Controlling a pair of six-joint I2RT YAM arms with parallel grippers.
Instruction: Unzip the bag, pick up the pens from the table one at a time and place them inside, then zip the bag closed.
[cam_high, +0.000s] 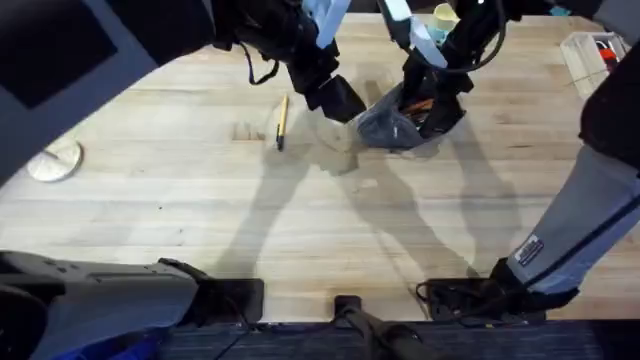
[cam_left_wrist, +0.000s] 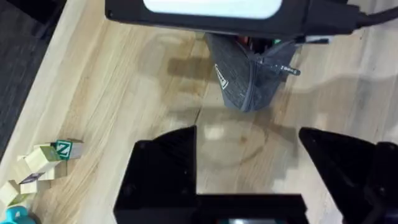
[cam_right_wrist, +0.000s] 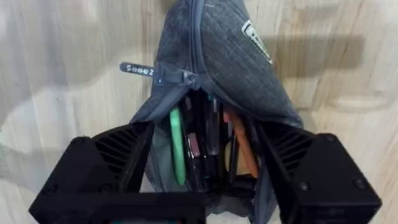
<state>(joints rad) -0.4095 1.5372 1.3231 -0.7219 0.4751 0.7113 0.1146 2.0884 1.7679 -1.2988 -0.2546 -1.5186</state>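
Inside bag (cam_right_wrist: 211, 68) (unzipped): several pens (cam_right_wrist: 211, 149).

1 grey bag (cam_high: 395, 125), with approx. 5 pens inside it (cam_right_wrist: 205, 146), hard to count. 1 yellow pen (cam_high: 283, 120) on the table (cam_high: 200, 220), left of the bag. 2 grippers near the bag.

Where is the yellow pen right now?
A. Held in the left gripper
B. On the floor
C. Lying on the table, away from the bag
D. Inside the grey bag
C: the yellow pen lies flat on the table, apart from the grey bag, and the left gripper is open with nothing between its fingers.
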